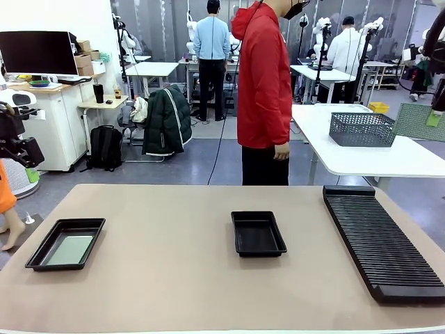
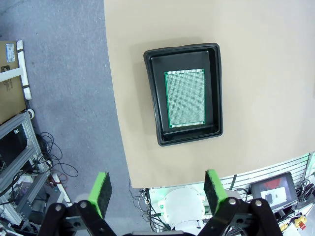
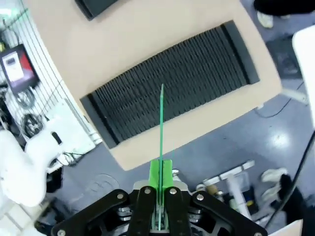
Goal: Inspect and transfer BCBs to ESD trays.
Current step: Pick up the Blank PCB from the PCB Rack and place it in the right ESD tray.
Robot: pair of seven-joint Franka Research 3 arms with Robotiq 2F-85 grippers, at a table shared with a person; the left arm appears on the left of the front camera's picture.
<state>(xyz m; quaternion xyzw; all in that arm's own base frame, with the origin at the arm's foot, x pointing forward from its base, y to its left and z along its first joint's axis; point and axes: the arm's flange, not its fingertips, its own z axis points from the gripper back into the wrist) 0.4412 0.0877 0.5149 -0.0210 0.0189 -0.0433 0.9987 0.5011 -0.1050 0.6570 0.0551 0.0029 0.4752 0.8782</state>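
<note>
Right end effector (image 3: pixel 161 173) clenches a thin, probably stiff but fragile BCB (image 3: pixel 161 118) by its six o'clock edge; left end effector (image 2: pixel 157 189) hangs released.

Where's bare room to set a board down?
Open tan tabletop between the left shallow black plastic tray, holding a green circuit board, and the empty middle black tray; also between that and the long black ribbed rack. Far right is crowded by the rack. The right tool grips a thin green board.
</note>
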